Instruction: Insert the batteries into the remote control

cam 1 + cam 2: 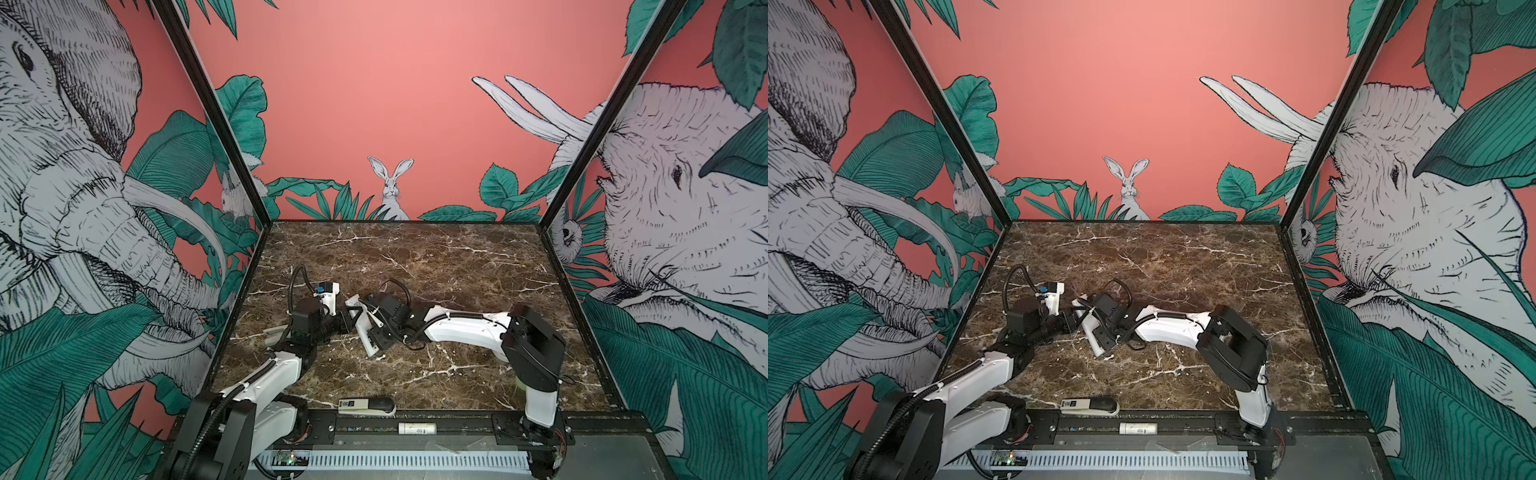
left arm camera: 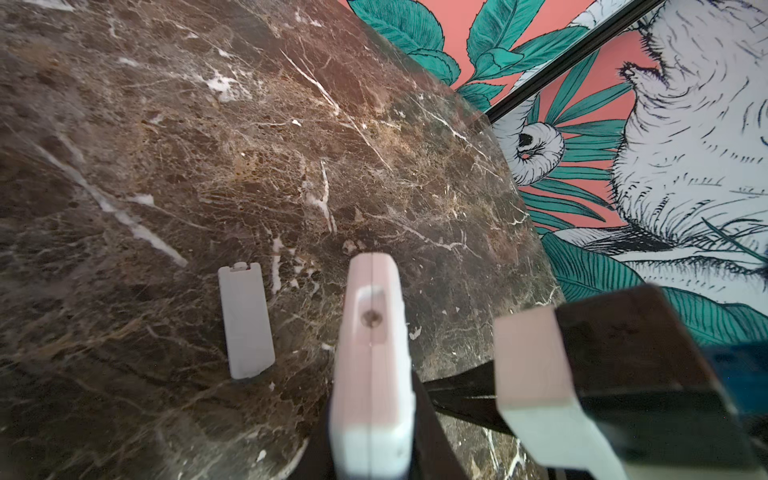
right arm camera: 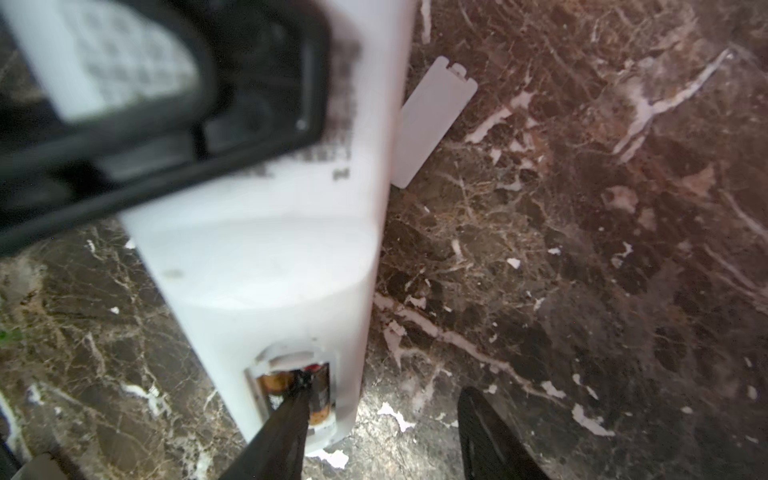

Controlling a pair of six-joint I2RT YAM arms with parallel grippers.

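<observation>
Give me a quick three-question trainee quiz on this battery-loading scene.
1. True or false: the small white rectangular plastic cover lies on the brown marble tabletop, off the slim white plastic remote control.
2. The dark cylindrical batteries sit: A loose beside the remote; B in its open compartment; C under it.
3. Fill in: the jaws of the right gripper stand ____.
Key: 1 true; 2 B; 3 open.

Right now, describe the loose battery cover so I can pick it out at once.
In the left gripper, above the marble tabletop, find the long white remote control near the middle. Flat on the marble below it lies the battery cover: a short, plain white plate with a tab at one end, no buttons or print.
</observation>
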